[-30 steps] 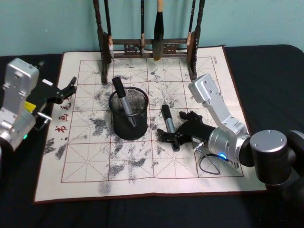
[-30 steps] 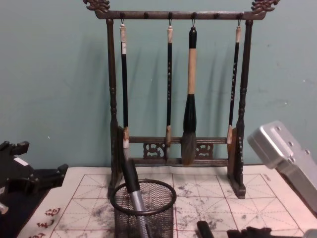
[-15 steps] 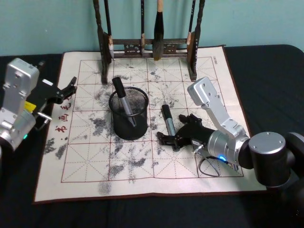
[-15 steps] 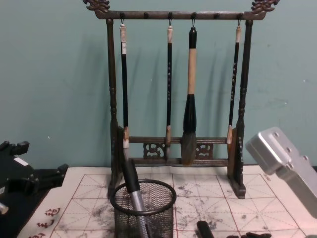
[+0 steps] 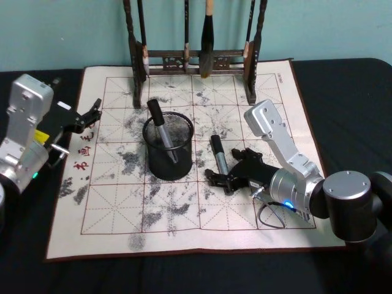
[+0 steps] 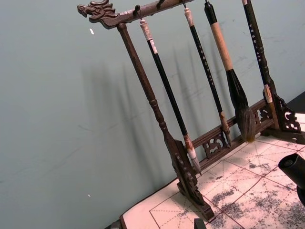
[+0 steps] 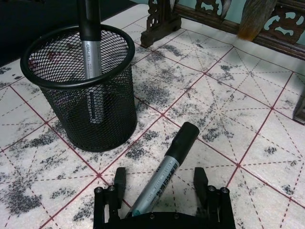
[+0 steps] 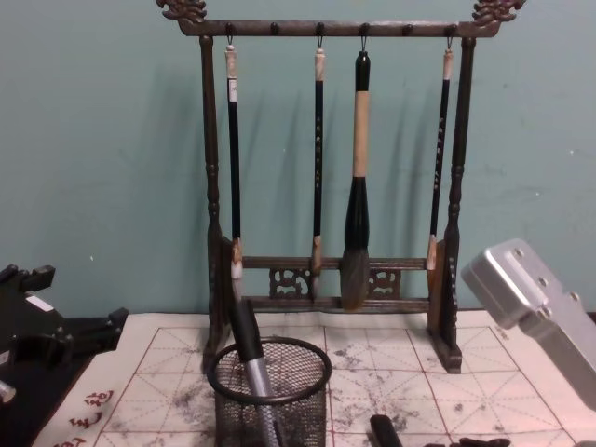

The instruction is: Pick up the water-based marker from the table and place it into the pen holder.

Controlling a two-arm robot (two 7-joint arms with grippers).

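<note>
The right gripper [image 5: 223, 166] sits low over the mat [image 5: 122, 202] on the dark surface [image 5: 343, 92]. Its fingers [image 7: 119, 177] are spread wide on either side of the near end of the marker [image 5: 217, 153], with a gap on each side and nothing clamped. The marker lies flat on the mat just to the right of the pen holder [image 5: 165, 166], its capped end pointing toward the brush rack [image 5: 196, 58], and a second marker [image 5: 160, 131] stands tilted inside the holder. The left gripper [image 5: 93, 113] rests at the mat's left edge, well apart from the holder, its fingers apart and empty.
</note>
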